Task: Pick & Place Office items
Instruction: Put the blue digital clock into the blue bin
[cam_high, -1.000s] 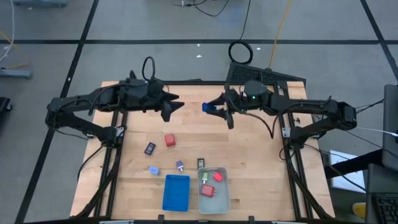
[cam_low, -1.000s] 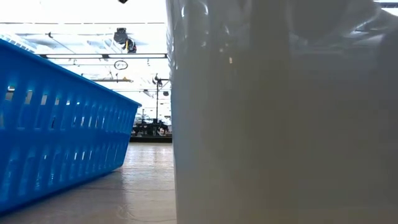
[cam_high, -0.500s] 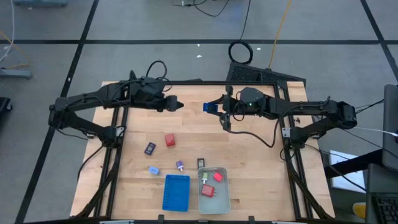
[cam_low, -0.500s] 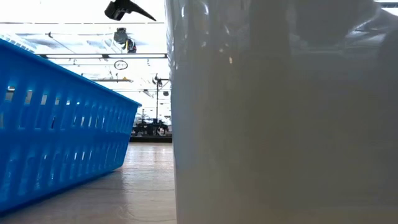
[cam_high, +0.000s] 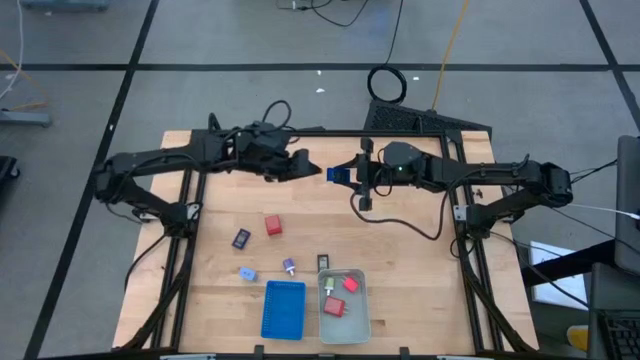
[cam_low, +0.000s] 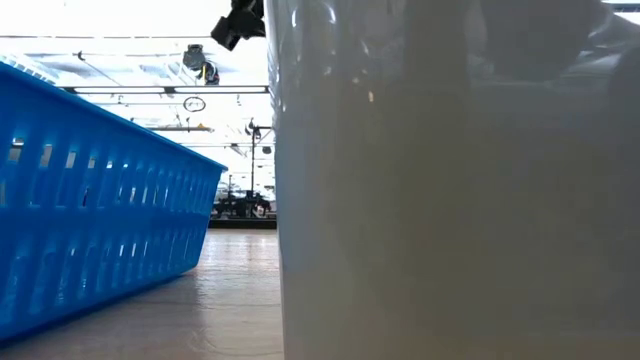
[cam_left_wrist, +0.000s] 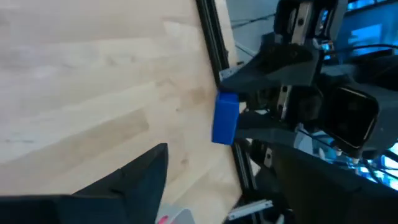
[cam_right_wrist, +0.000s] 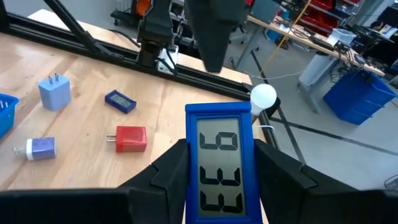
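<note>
The right gripper (cam_right_wrist: 214, 186) holds a blue little clock with a screen (cam_right_wrist: 219, 163) up in the air above the far middle of the tabletop (cam_high: 400, 270). Its fingers press on the two long sides of the clock. The clock's long side runs straight out from the fingers, and its screen faces the wrist camera. The right arm reaches in from the right edge, stretched out flat toward the middle.

The left arm reaches in from the left edge, also stretched out flat. The left gripper (cam_high: 308, 166) is just beside the blue clock (cam_high: 338, 173), tip to tip with the right one. Its fingers (cam_left_wrist: 134, 180) are spread apart and hold nothing.

On the wood lie a red block (cam_high: 272, 225), a dark blue flat thing (cam_high: 241, 238), a light blue plug (cam_high: 247, 273), a purple-topped plug (cam_high: 288, 266) and a small black thing (cam_high: 323, 263). By the near edge sit a blue tray (cam_high: 284, 308) and a pale grey tray (cam_high: 357, 315) with two red blocks (cam_high: 350, 284) and a green thing (cam_high: 327, 284) inside.
</note>
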